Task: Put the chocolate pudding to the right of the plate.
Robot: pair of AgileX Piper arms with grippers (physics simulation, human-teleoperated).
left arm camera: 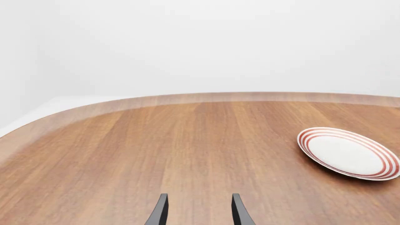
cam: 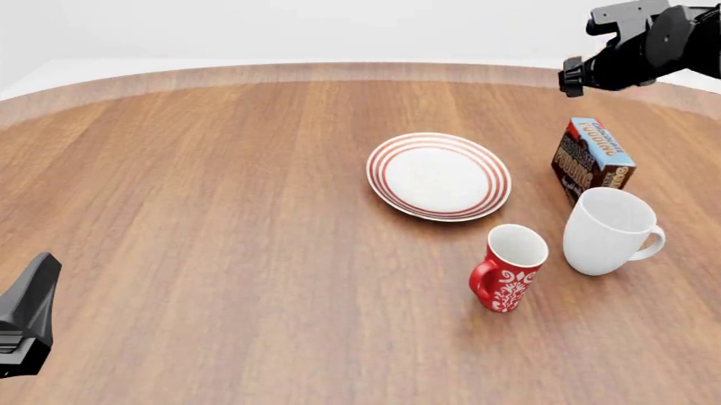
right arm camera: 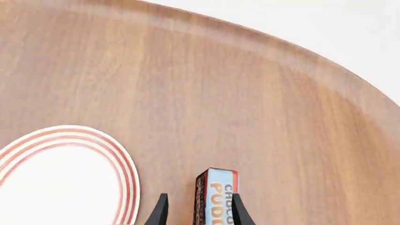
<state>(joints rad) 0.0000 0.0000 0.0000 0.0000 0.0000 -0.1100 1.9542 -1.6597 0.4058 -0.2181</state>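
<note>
The chocolate pudding [cam: 592, 156] box, blue on top with a brown face, stands on the table just right of the plate [cam: 438, 175], a white disc with red rings. In the right wrist view the chocolate pudding [right arm camera: 216, 197] shows between the two dark fingers of my right gripper [right arm camera: 198, 199]. That gripper is open and is not touching the box. The right arm [cam: 636, 42] hangs high above the table's far right. The plate [right arm camera: 62, 173] lies beside the box. My left gripper [left arm camera: 198, 211] is open and holds nothing, low at the near left, far from the plate [left arm camera: 348, 153].
A plain white mug [cam: 606, 231] stands just in front of the box, and a red patterned mug [cam: 509, 268] sits to its left. The left arm [cam: 25, 325] rests at the near left edge. The wooden table's curved far rim [cam: 338, 72] runs along the back.
</note>
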